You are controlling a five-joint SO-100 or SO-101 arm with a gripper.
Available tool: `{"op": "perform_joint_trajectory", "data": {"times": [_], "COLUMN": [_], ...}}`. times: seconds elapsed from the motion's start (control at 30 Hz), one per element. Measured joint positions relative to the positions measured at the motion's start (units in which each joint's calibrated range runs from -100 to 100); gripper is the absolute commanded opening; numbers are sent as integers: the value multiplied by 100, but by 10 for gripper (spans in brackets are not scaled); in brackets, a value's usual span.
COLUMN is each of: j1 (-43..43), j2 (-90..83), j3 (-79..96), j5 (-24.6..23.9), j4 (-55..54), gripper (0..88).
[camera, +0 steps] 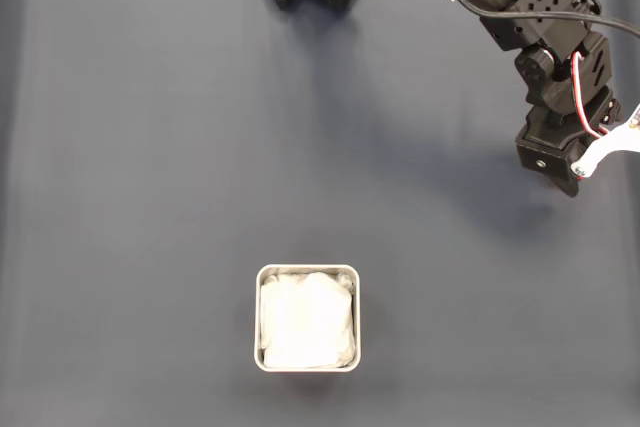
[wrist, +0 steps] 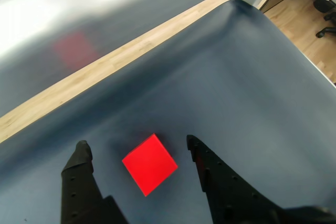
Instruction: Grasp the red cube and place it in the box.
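Between the spread fingers of the claw (wrist: pixel 137 145) | red cube (wrist: pixel 150 163) is lying untouched | claw is gaping wide.

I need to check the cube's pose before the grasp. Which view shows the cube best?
The wrist view: the cube lies in plain sight on the dark mat, between the open claw's fingers. In the fixed view the arm stands over that spot, covering it.
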Motion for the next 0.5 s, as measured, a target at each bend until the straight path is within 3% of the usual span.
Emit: {"op": "perform_joint_trajectory", "data": {"times": [0.5], "j1": [-134], "j2": [26], "j3": [0], "j5": [-107], "j4": [0], "gripper": [419]}}
